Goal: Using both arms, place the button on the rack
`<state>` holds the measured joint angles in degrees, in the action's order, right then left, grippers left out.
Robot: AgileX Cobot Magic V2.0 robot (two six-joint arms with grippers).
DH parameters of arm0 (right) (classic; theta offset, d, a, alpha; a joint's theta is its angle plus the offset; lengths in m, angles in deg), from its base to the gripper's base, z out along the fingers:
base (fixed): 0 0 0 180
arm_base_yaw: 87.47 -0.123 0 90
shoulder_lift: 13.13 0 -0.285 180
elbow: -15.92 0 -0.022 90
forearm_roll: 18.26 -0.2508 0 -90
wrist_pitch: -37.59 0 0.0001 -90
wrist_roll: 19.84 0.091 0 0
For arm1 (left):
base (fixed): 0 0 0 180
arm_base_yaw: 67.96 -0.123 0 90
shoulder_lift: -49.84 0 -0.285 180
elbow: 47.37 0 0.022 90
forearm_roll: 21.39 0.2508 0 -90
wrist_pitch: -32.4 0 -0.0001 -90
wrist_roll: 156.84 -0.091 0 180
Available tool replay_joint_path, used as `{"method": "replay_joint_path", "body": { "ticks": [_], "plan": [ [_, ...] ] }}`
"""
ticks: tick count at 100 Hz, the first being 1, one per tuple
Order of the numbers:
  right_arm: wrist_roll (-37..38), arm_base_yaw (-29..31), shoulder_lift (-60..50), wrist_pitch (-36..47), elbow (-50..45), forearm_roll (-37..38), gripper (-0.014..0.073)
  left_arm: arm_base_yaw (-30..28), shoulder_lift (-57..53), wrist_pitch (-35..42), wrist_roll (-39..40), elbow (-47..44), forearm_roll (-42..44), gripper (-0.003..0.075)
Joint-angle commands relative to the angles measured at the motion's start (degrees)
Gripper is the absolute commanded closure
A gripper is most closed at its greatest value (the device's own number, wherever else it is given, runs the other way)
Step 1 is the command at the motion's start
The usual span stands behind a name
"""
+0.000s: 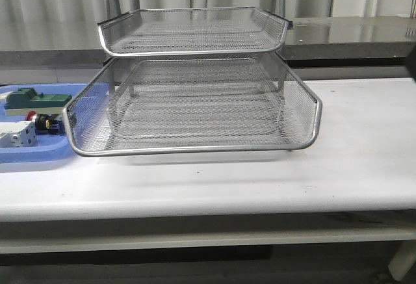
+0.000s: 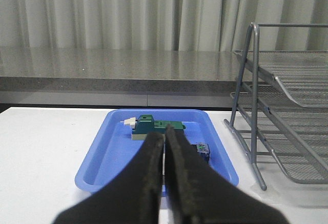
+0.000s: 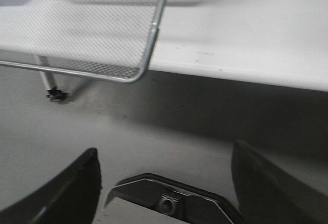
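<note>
The button [image 1: 40, 121] lies on its side in a blue tray [image 1: 39, 155] at the table's left, red head to the left. In the left wrist view only its blue end [image 2: 201, 150] shows beside my fingers. The silver wire-mesh rack [image 1: 195, 102] stands mid-table; it also shows in the left wrist view [image 2: 287, 106] and, as one corner, in the right wrist view [image 3: 102, 29]. My left gripper [image 2: 164, 134] is shut and empty, held level in front of the tray. My right gripper [image 3: 165, 149] is open and empty, off the table's front edge over the floor. Only a dark, blurred bit of my right gripper shows in the front view, at its right edge.
A green block [image 1: 36, 97] and a white block [image 1: 16, 134] lie in the tray with the button. The green block [image 2: 154, 125] lies beyond my left fingertips. A grey counter [image 1: 351, 34] runs behind the table. A table leg caster [image 3: 55, 96] stands on the floor.
</note>
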<state>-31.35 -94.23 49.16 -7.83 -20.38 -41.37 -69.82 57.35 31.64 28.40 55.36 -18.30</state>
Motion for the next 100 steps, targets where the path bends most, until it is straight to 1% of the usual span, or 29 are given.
{"method": "replay_joint_path", "body": {
  "ticks": [1, 6, 13, 23, 32, 41, 58, 74, 78, 83, 88, 100],
  "plan": [
    [7.64, -0.18, -2.58, -2.38, 4.20, 9.39, 0.0056, -0.19, -1.94, 4.59, 0.44, -2.68, -0.04, 0.0716],
    [11.00, -0.18, -3.64, -4.24, 5.42, 14.99, 0.0056, -0.19, -1.94, 4.59, 0.44, -2.68, -0.04, 0.0716],
    [15.23, -0.18, -5.19, -6.31, 6.62, 21.01, 0.0056, -0.19, -1.94, 4.59, 0.44, -2.68, -0.04, 0.0716],
    [19.55, -0.18, -7.77, -8.29, 7.14, 27.70, 0.0056, -0.19, -1.94, 4.59, 0.44, -2.68, -0.04, 0.0716],
    [21.41, -0.18, -10.00, -10.36, 7.14, 31.90, 0.0056, -0.19, -1.94, 4.59, 0.44, -2.68, -0.04, 0.0716],
    [21.71, -0.18, -12.24, -11.76, 7.08, 33.97, 0.0056, -0.19, -1.94, 4.59, 0.44, -2.68, -0.04, 0.0716],
    [21.71, -0.18, -15.78, -11.67, 7.08, 34.12, 0.0057, -0.19, -1.94, 4.59, 0.44, -2.68, -0.04, 0.0716],
    [21.71, -0.18, -16.66, -11.61, 7.08, 34.12, 0.0064, -0.19, -1.94, 4.59, 0.44, -2.68, -0.04, 0.0716],
    [21.71, -0.18, -16.66, -11.66, 7.08, 34.12, 0.0095, -0.19, -1.94, 4.59, 0.44, -2.68, -0.04, 0.0716],
    [21.71, -0.18, -16.66, -11.66, 7.08, 34.12, 0.0157, -0.19, -1.94, 4.59, 0.44, -2.68, -0.04, 0.0716],
    [21.71, -0.18, -16.66, -11.71, 7.08, 34.12, 0.0239, -0.19, -1.94, 4.59, 0.44, -2.68, -0.04, 0.0716],
    [21.71, -0.18, -16.66, -11.75, 7.08, 34.06, 0.0473, -0.19, -1.94, 4.59, 0.44, -2.68, -0.04, 0.0716]
  ]
}}
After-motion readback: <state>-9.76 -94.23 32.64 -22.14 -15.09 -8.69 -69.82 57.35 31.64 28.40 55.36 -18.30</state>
